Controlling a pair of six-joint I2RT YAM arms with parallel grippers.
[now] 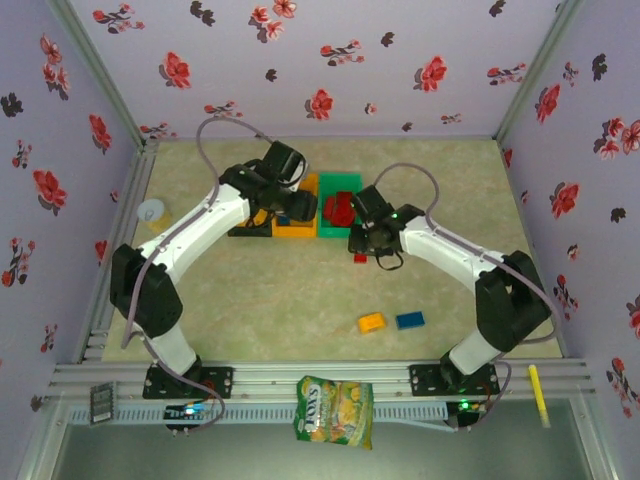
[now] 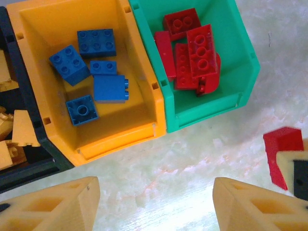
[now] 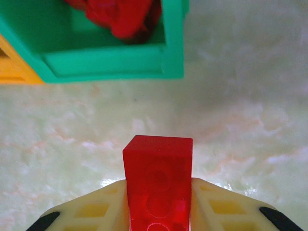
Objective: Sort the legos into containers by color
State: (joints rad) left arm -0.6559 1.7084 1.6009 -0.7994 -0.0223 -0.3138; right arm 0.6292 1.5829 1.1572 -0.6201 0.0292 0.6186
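above the table (image 1: pixel 260 300), just in front of the green bin (image 3: pixel 110 65), the right gripper (image 3: pixel 158 195) has its two fingers pressed tight against the sides of a red brick (image 3: pixel 158 168), which sticks out forward past the fingertips; the brick is lifted clear of the surface. the left gripper (image 2: pixel 156 204) hangs above bare table in front of the orange bin (image 2: pixel 120 139), its fingers spread well apart with nothing between them. the three bins stand joined in a row near the middle of the table: the black bin (image 2: pixel 48 144) to the left, the orange one in the middle, the green one to the right. blue bricks (image 2: pixel 96 72) lie loose in the orange bin, red bricks (image 2: pixel 192 53) are heaped in the green bin, and yellow-orange bricks (image 2: pixel 19 130) show in the black bin. closer to the arm bases, well apart from the bins, a yellow-orange brick (image 1: pixel 371 322) and a blue brick (image 1: pixel 409 320) lie near each other on the table. a snack bag (image 1: pixel 335 410) hangs over the near rail, and a white tape roll (image 1: pixel 152 211) sits by the left wall.
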